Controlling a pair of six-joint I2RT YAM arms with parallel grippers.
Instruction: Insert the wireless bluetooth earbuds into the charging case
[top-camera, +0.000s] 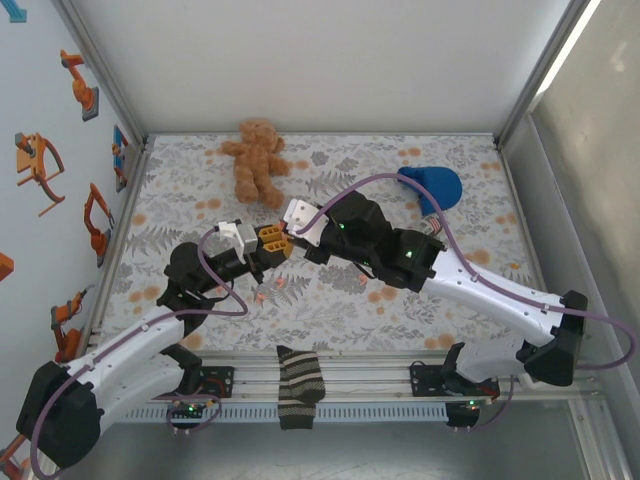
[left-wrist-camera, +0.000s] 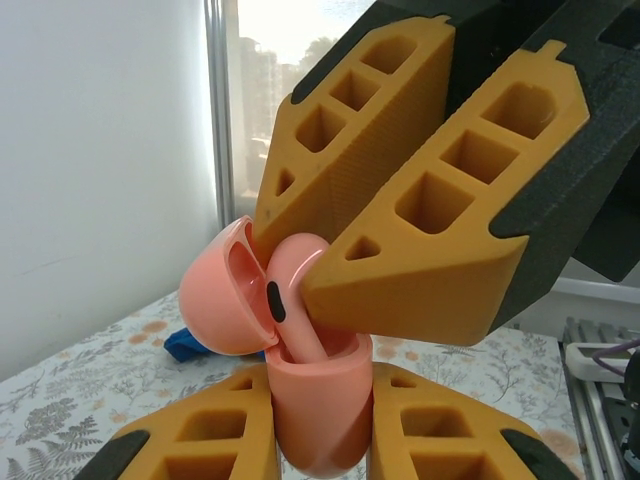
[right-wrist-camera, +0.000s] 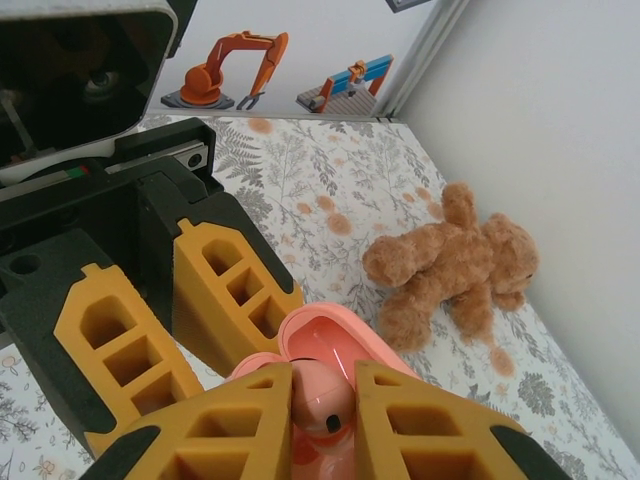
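The left pincer (left-wrist-camera: 320, 435) grips the open pink case (left-wrist-camera: 318, 390) upright above the worktop (top-camera: 330, 300). The right pincer (right-wrist-camera: 325, 395) pinches an earbud (left-wrist-camera: 293, 285), its stem in the case.

readable text: none was found | brands, numbers: none were legible | signs: orange machine-arm picture stickers (right-wrist-camera: 225, 70) on the white side wall (right-wrist-camera: 330, 30) bore no lettering

Teddy bear (top-camera: 258, 160) lies upper centre on the table (top-camera: 180, 180); cap (top-camera: 437, 186) upper right; sock (top-camera: 300, 388) bottom centre; mid-frame, an earbud (left-wrist-camera: 295, 290) sits in the charging case (left-wrist-camera: 320, 410), between left gripper (top-camera: 268, 243) and right gripper (top-camera: 283, 238).
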